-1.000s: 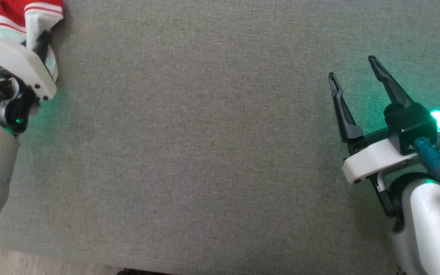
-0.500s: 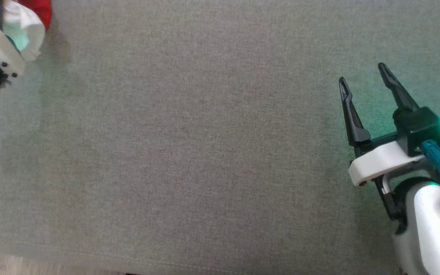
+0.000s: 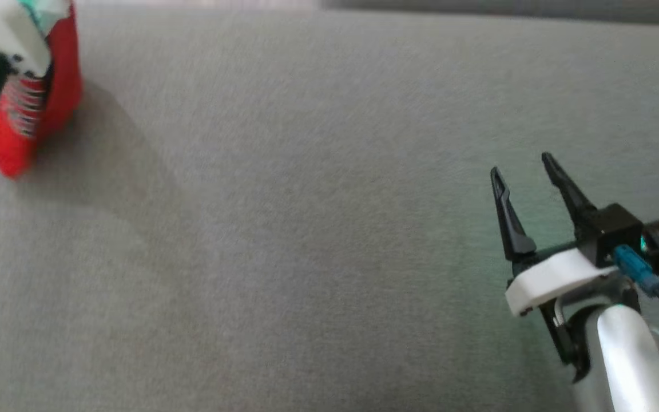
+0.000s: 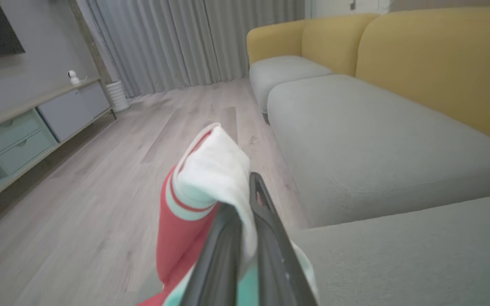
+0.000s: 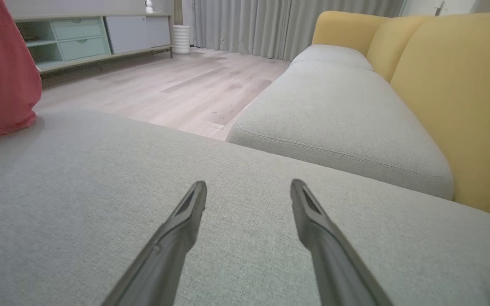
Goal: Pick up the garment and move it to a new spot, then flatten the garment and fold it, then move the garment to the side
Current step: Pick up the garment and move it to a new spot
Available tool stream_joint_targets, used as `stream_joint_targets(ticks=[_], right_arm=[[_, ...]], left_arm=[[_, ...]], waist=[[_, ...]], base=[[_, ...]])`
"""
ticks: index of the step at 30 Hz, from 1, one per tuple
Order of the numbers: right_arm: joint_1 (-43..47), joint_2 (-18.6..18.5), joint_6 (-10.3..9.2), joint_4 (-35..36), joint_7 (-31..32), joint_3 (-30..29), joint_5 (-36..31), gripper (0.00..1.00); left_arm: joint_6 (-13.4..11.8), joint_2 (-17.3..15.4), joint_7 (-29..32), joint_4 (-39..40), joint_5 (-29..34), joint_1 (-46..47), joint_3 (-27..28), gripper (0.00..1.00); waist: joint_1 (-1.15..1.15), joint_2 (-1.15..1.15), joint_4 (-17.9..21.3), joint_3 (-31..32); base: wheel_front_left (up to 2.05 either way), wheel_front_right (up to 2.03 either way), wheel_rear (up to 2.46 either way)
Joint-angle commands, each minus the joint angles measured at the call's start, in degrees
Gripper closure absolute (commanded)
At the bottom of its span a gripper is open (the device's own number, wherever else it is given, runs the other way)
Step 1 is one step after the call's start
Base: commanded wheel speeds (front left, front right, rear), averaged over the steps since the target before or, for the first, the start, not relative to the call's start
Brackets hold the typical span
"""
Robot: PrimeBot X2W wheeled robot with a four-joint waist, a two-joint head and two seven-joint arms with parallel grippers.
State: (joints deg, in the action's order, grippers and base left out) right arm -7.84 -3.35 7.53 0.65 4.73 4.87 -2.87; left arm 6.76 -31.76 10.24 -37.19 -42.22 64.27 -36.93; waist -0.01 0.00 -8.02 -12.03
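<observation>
Pinching red garment in left claw, right claw spread wide, empty

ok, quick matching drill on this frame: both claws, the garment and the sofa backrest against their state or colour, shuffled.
Things:
1. left claw
2. right claw
3. garment
4. sofa backrest

States or colours:
A. yellow
B. open and empty, over the grey seat cushion
C. shut on cloth
D. red and white, hanging from a claw

Pairs: 1-C, 2-B, 3-D, 4-A
</observation>
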Motion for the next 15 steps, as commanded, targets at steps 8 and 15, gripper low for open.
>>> stream_joint_targets(ticks=[8, 15], right_arm=[[2.3, 0.5, -0.04, -1.4, -2.8, 0.7, 4.4, 0.00], [3.6, 0.5, -0.04, -1.9, -4.0, -1.2, 5.6, 0.00]], left_arm=[[0.5, 2.9, 1.1, 10.4, -2.1, 6.9, 0.8, 1.00], [-2.2, 9.2, 1.3, 18.3, -7.6, 6.4, 2.7, 1.00]], waist=[[0.01, 0.00, 9.4, 9.9], [0.01, 0.00, 11.5, 9.9]], base=[[0.00, 0.00, 0.00], [0.00, 0.00, 0.00]])
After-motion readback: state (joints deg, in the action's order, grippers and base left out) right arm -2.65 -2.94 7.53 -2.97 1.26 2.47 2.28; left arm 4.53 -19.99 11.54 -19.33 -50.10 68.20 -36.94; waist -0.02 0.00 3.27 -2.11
